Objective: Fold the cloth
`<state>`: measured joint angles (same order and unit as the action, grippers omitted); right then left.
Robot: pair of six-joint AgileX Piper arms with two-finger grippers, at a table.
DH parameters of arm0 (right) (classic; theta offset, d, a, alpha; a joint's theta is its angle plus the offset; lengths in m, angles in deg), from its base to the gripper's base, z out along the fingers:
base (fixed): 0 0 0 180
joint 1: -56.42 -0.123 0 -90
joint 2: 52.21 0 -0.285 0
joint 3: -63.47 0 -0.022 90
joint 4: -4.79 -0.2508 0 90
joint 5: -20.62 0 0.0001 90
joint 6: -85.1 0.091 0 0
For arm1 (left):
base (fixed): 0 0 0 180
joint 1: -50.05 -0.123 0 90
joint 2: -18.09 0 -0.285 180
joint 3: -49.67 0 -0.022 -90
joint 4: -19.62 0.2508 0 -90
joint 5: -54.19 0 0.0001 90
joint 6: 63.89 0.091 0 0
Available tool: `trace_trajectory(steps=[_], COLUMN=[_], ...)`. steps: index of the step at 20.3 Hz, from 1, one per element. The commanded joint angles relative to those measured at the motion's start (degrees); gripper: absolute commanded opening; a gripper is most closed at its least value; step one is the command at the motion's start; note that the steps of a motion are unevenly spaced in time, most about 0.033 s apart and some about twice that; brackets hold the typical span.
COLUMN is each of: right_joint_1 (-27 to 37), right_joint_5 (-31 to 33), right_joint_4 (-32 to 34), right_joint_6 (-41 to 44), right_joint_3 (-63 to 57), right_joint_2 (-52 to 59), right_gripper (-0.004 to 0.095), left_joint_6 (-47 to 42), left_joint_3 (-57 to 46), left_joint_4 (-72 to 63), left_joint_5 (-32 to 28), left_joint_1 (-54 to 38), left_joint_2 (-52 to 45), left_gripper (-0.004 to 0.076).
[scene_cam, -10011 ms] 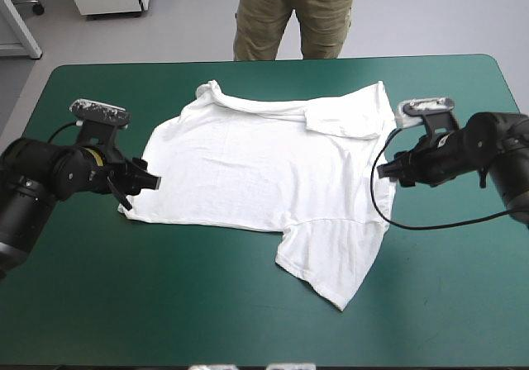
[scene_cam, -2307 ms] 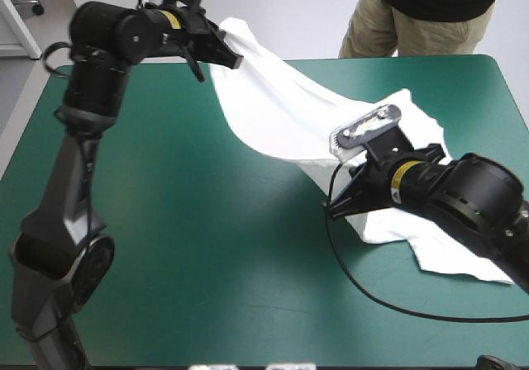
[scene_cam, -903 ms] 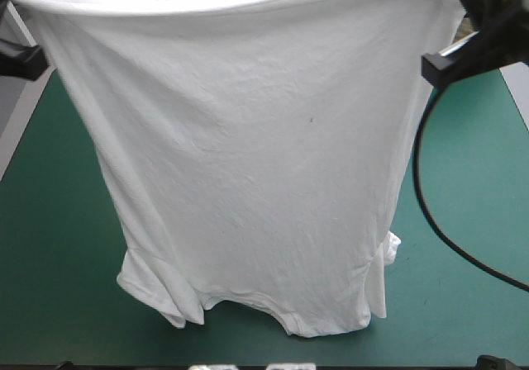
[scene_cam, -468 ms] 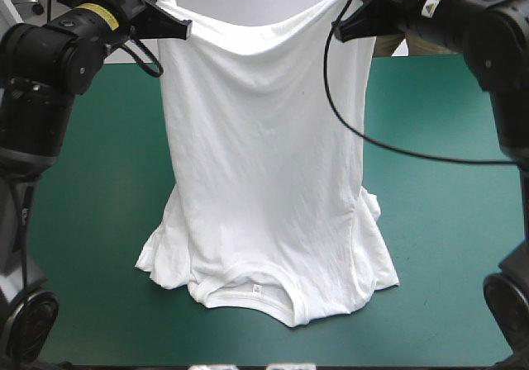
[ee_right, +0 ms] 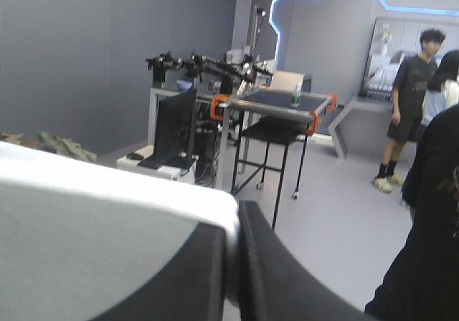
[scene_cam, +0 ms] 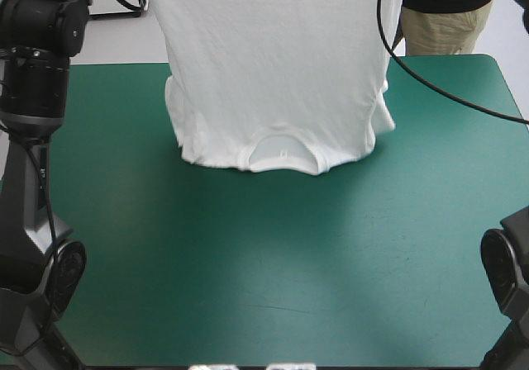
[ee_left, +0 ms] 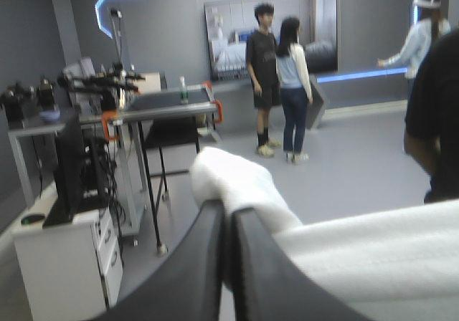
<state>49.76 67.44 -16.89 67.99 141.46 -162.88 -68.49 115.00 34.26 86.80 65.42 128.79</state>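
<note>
Judged light and limp, best gripped at its corners, the T-shirt (scene_cam: pixel 277 64) was hung from the clenched left fingers (ee_left: pixel 195 264) and right fingers (ee_right: pixel 276 278), collar laid on the counter (scene_cam: pixel 248 263) toward twelve o'clock.

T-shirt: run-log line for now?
T-shirt: hanging, collar end resting on table | left gripper: jaws shut on T-shirt | right gripper: jaws shut on T-shirt | fold: not done

light: bright, even | shadow: soft, under T-shirt (scene_cam: pixel 277 64) | wrist views: well lit

The matte black left arm (scene_cam: pixel 35 64) has ribbed cylindrical segments and a round joint disc; the left gripper (ee_left: pixel 228 210) has broad black fins.
</note>
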Motion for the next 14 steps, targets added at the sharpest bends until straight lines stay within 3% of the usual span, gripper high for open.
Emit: trace_trajectory(steps=[1,2,5,7,10,12,14], right_joint_1=[0.45,0.45,0.45,0.45,0.45,0.45,0.45], right_joint_5=[-2.25,-0.74,12.68,16.36,19.3,21.54,18.76], right_joint_4=[2.4,3.08,6.63,6.26,4.36,0.13,-3.72], right_joint_6=[-0.76,-0.5,1.9,2.21,1.82,-0.52,-2.54], right_joint_3=[2.16,2.16,2.04,0.42,-8.67,-19.23,-29.11], right_joint_2=[2.35,2.24,-1.46,-3.49,-3.62,-2.36,0.7], right_gripper=[-0.0017,-0.0017,-0.0017,-0.0012,-0.0013,-0.0012,-0.0012], left_joint_6=[0.07,0.07,0.07,0.39,0.84,-0.31,-0.7], left_joint_3=[4.23,4.23,0.18,-7.19,-20.25,-35.53,-46.88], left_joint_4=[1.42,1.42,1.96,2.19,3.21,1.83,-0.25], left_joint_5=[-3.64,-2.39,14.51,19.62,20.59,15.2,9.89], left_joint_1=[-0.15,-0.15,-0.15,-0.15,-0.15,-0.52,-0.65], left_joint_2=[-2.88,-2.99,-1.88,-1.42,-2.85,-6.69,-11.19], left_gripper=[-0.0009,-0.0009,-0.0009,-0.0009,-0.0009,-0.0008,-0.0008])
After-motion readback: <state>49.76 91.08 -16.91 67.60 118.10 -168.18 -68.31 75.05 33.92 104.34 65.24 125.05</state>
